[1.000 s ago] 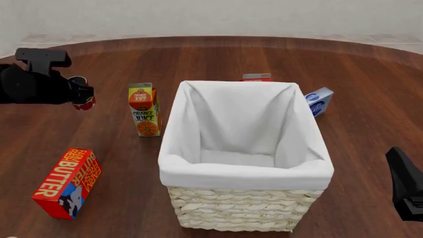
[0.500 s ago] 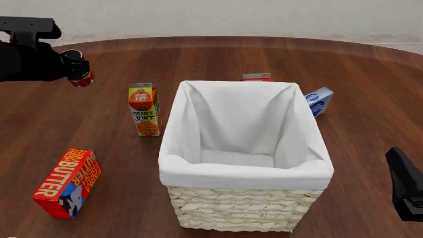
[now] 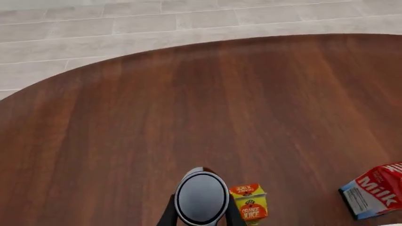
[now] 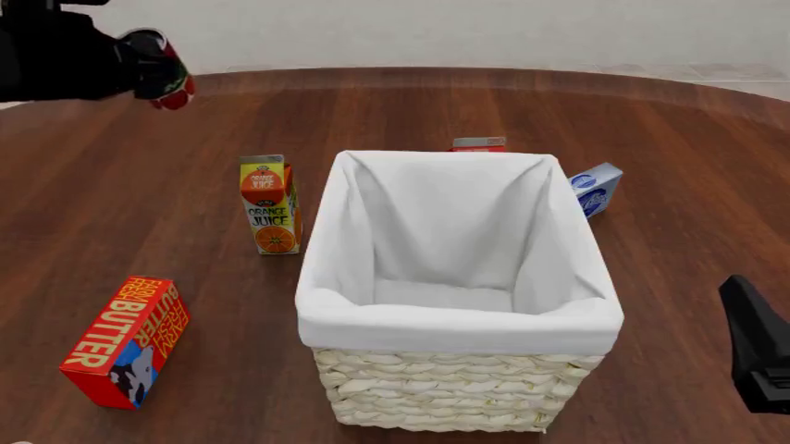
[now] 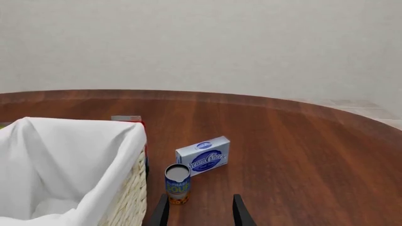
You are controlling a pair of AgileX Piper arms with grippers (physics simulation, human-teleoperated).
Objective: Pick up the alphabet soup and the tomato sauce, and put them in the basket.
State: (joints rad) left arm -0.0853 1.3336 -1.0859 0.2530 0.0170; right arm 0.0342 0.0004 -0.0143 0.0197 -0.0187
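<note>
The tomato sauce (image 4: 165,70) was clamped in the left gripper (image 4: 146,67), raised well left of the basket (image 4: 457,388), whose liner held nothing. The alphabet soup (image 5: 177,183) stood on the table (image 4: 408,106) just beside the basket, ahead of the right gripper (image 5: 199,207), jaws apart. Neither can was delivered.

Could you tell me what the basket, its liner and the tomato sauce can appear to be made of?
The basket looks like pale woven wicker, matte, judging by its interlaced strands. Its liner seems to be soft white cloth: it folds over the rim and creases. The tomato sauce looks like metal, with a smooth grey ringed lid faintly sheened; its red label may be paper.
</note>
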